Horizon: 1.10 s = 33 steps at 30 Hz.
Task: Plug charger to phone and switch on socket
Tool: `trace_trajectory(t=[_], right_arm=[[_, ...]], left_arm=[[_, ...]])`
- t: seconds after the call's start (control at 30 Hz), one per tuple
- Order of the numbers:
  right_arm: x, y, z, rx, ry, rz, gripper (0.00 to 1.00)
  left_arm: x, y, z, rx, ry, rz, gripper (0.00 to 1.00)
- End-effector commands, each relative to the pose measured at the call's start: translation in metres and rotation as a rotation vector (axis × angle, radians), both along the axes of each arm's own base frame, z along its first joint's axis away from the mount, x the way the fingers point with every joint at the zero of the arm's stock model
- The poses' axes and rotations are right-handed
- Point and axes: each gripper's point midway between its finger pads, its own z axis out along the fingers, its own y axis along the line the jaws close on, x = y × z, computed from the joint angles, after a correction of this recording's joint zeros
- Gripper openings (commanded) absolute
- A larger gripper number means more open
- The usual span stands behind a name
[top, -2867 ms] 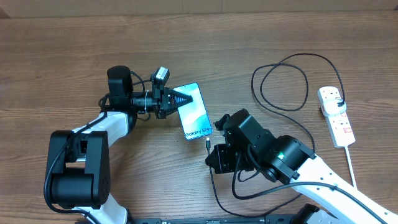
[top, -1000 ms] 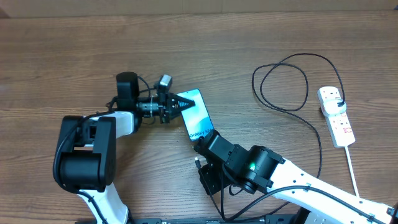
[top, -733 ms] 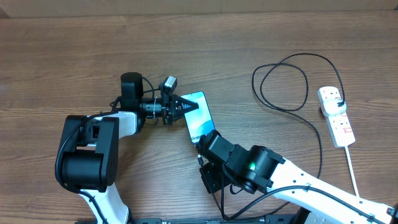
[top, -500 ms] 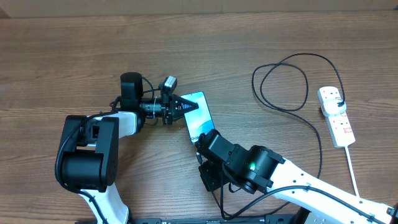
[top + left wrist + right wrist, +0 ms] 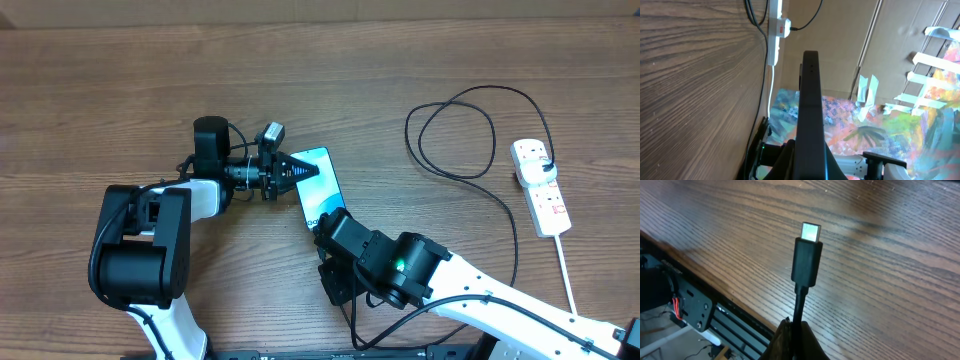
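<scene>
The phone [image 5: 320,185] has a light blue screen and black edges. My left gripper [image 5: 300,168] is shut on its left edge and holds it tilted up off the table. In the left wrist view the phone [image 5: 810,110] shows edge-on as a dark bar between my fingers. My right gripper [image 5: 799,332] is shut on the charger cable just below its black connector [image 5: 806,255], whose metal tip points up over the wood. The right arm [image 5: 385,265] sits just below the phone. The cable [image 5: 455,125] loops right to the white socket strip [image 5: 540,185], where its plug sits.
The socket strip [image 5: 774,45] and its thick white cord [image 5: 565,265] lie near the table's right edge. The table's front edge and a black frame [image 5: 690,305] lie close under my right gripper. Slack cable [image 5: 350,315] trails under the right arm.
Since 2.9 s ago my left gripper shifted right and tipped the phone; my right arm moved left with the connector to just below it. Almost nothing moved in the last half second.
</scene>
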Motion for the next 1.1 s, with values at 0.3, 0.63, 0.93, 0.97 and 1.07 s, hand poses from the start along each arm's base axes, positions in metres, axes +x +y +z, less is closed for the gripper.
trace_trajectory(t=[0.3,0.63,0.93,0.97,1.07], right_arm=[[0.0080,0.0048,0.0085,0.011,-0.038,-0.015,0.04],[0.0107,0.0034,0.0082,0.002,-0.052,-0.022,0.04],[0.0106,0.0034,0.0082,0.003,-0.047,-0.032,0.04],[0.0106,0.0034,0.0082,0.003,-0.047,-0.032,0.04],[0.0106,0.0033,0.0081,0.003,-0.047,-0.033,0.04]], left_arm=[[-0.0004,-0.0005,0.0090,-0.031,-0.057,-0.039,0.04],[-0.0006,-0.0008,0.0089,-0.031,-0.060,-0.040,0.04],[-0.0006,-0.0008,0.0089,-0.031,-0.059,-0.040,0.04],[-0.0006,-0.0008,0.0089,-0.031,-0.059,-0.040,0.04],[-0.0006,-0.0008,0.0089,-0.031,-0.051,-0.039,0.04]])
